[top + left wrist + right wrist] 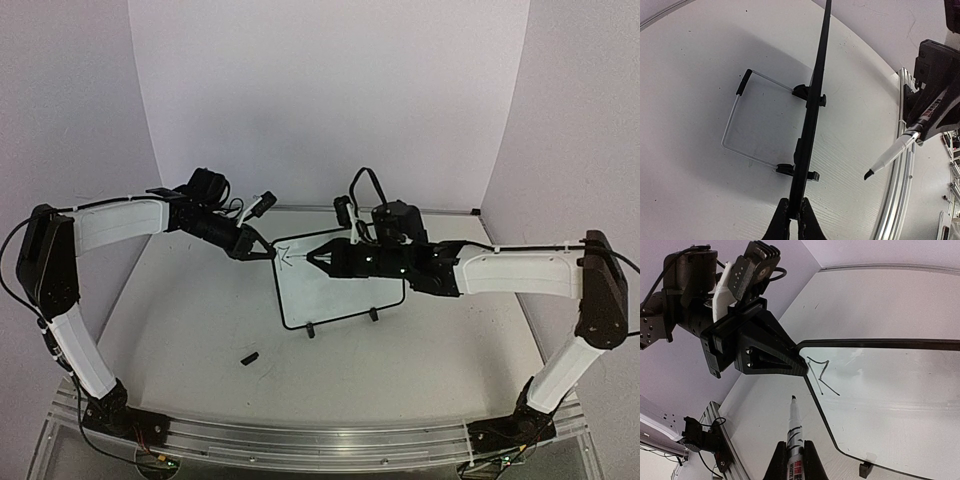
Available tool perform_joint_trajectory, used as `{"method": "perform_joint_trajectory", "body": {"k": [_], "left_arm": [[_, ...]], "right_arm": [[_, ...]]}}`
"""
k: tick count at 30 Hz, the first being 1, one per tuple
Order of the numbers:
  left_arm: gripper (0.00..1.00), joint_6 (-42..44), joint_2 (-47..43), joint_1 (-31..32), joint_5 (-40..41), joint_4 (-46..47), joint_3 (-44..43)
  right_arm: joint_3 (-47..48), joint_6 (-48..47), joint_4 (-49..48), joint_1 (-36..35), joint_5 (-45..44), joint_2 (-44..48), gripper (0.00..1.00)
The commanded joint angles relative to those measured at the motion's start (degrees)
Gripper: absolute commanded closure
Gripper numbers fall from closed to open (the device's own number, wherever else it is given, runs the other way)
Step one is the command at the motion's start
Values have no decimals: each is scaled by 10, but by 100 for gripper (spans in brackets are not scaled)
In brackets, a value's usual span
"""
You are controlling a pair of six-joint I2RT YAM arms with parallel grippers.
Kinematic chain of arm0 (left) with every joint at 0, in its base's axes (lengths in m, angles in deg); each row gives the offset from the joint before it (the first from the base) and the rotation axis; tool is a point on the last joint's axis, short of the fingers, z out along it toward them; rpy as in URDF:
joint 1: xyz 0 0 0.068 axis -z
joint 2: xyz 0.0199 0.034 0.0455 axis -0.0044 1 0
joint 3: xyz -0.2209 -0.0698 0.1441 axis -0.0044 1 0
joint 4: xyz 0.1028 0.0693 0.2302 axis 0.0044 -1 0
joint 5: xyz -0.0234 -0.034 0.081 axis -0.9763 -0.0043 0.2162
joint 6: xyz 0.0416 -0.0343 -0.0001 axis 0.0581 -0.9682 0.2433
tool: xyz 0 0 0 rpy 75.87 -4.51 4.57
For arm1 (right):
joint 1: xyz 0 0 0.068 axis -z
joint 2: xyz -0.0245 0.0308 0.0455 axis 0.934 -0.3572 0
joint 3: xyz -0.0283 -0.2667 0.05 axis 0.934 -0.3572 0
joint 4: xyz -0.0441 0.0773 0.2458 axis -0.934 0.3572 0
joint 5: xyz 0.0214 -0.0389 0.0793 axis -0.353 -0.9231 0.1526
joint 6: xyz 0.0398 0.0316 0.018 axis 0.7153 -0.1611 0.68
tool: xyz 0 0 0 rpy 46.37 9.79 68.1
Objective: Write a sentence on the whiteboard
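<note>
- Your left gripper [265,254] is pinching the board [345,295]; pushing hard is risking a slip.
- Your right gripper [795,452] is squeezing the marker [794,427], tip off the board, risking a miss.

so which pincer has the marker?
The right pincer, shut on the marker. The left pincer instead clamps the whiteboard at its corner.

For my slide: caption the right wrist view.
Right gripper holds marker near first strokes on the whiteboard; left gripper clamps its corner.
</note>
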Motion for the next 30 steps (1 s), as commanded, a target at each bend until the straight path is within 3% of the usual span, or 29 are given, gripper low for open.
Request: {"method": "perform_joint_trajectory", "body": {"k": [1, 30], "left_arm": [[100, 20, -10, 4, 37, -25, 7], [100, 22, -8, 9, 37, -28, 4]], "right_arm": [[12, 2, -16, 6, -14, -7, 100], [41, 8, 24, 9, -89, -48, 100]]}}
